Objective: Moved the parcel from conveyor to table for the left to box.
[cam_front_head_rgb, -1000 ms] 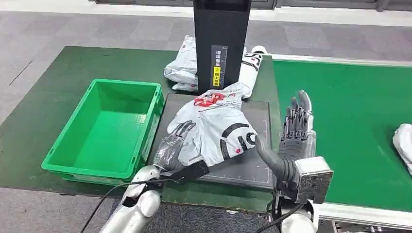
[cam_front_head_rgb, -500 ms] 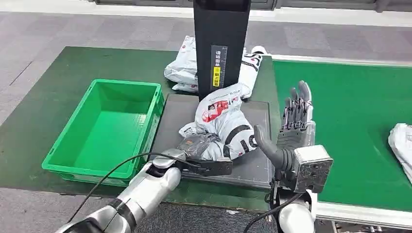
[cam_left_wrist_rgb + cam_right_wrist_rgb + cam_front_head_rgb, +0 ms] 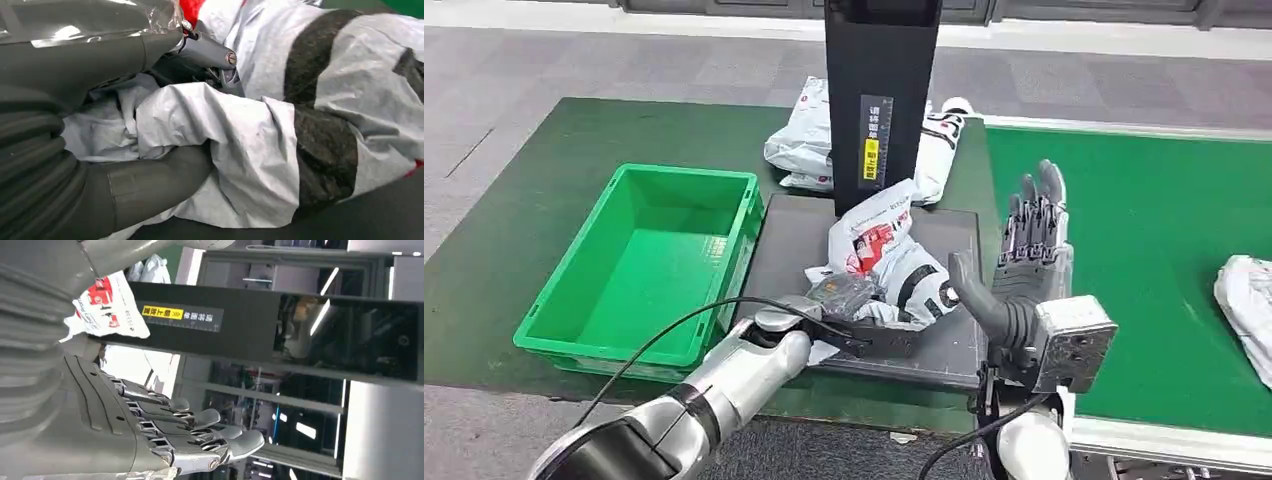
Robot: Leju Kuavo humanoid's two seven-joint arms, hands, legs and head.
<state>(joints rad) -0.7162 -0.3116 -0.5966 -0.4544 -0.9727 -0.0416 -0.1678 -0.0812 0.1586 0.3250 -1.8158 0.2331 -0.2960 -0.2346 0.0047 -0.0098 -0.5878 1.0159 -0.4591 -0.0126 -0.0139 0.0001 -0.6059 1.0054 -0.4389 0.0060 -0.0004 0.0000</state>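
A crumpled white-grey parcel with black and red print lies bunched on the dark pad in front of the black pillar. My left hand grips its near edge. In the left wrist view the thumb presses into the folded parcel. My right hand stands upright just to the right of the parcel, fingers straight and apart, holding nothing. In the right wrist view those fingers are extended, and a red-printed corner of the parcel shows beyond them.
A green crate stands left of the pad, nothing in it. The black pillar rises behind the pad, with more parcels heaped at its base. Right of the pad is the green conveyor, carrying another parcel at its right edge.
My left hand has closed on the parcel and bunched it toward the pad's front. The right hand has hardly moved. The conveyor parcel has drifted slightly left.
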